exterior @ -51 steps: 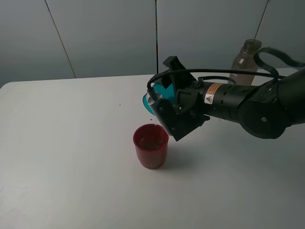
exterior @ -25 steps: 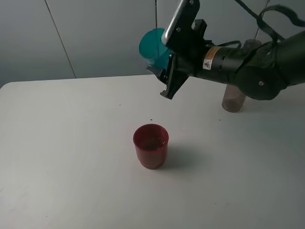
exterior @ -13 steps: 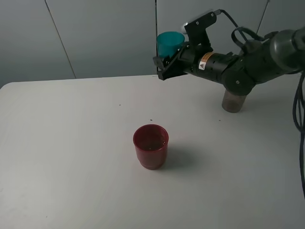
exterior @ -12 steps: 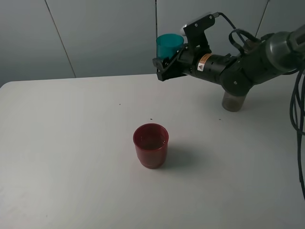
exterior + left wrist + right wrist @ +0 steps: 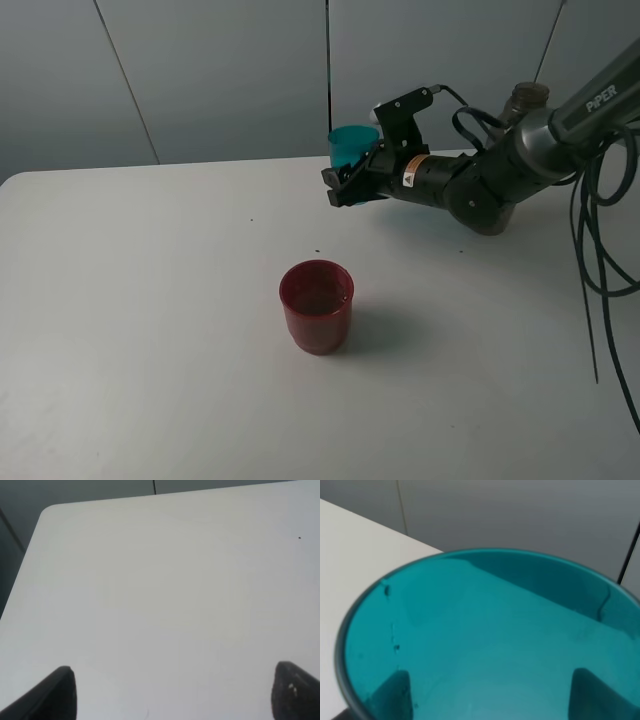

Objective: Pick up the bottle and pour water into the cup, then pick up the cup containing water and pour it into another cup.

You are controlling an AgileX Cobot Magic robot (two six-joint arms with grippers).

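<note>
The teal cup [image 5: 351, 148] stands upright in my right gripper [image 5: 347, 180], which is shut on it low over the back of the white table [image 5: 150, 300]. It fills the right wrist view as the teal cup [image 5: 485, 645], with dark fingers [image 5: 390, 692] showing through its wall. The red cup [image 5: 316, 305] stands on the table in front of it, apart. Only the top and base of the bottle [image 5: 526, 97] show behind the right arm. In the left wrist view my left gripper [image 5: 172, 690] is open over bare table, both fingertips [image 5: 57, 690] far apart.
Black cables [image 5: 600, 230] hang at the right edge. A grey panelled wall [image 5: 200, 70] rises behind the table. A table corner [image 5: 47, 512] shows in the left wrist view.
My right gripper turned the teal cup back upright after tipping it over the red cup, then carried it back and lowered it toward the table's rear. The red cup has not moved.
</note>
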